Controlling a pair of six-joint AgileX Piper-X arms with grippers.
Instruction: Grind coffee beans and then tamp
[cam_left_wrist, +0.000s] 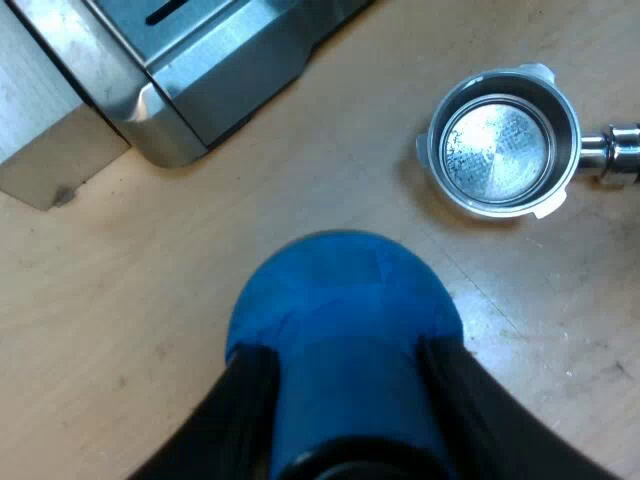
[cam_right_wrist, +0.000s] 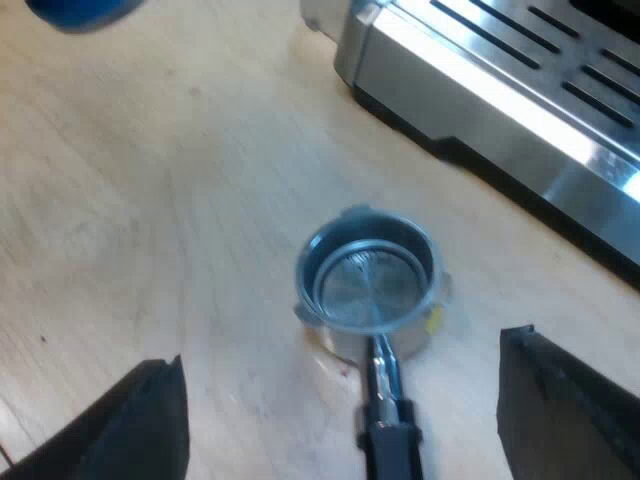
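Pale wood tabletop (cam_left_wrist: 150, 330) runs under both my arms, with the machine (cam_left_wrist: 220, 70) and its slotted steel tray at the edge. The holder (cam_left_wrist: 500, 140) sits loose on the wood, near the machine but apart from it, with its mouth facing up. Its basket shows bare, shiny metal at the bottom, with a few faint specks.

My left gripper (cam_left_wrist: 340, 350) is clamped on the tamper (cam_left_wrist: 340, 290), one black finger on each side of the blue body. It hangs above the table, well short of the holder.

From my right wrist I look down on the holder (cam_right_wrist: 370, 285), its dark handle running back toward the camera. My right gripper (cam_right_wrist: 345, 345) hovers over it with its fingers spread wide, one to each side and touching nothing. The tamper (cam_right_wrist: 80, 12) shows beyond it over the table (cam_right_wrist: 150, 200), away from the machine (cam_right_wrist: 520, 90).
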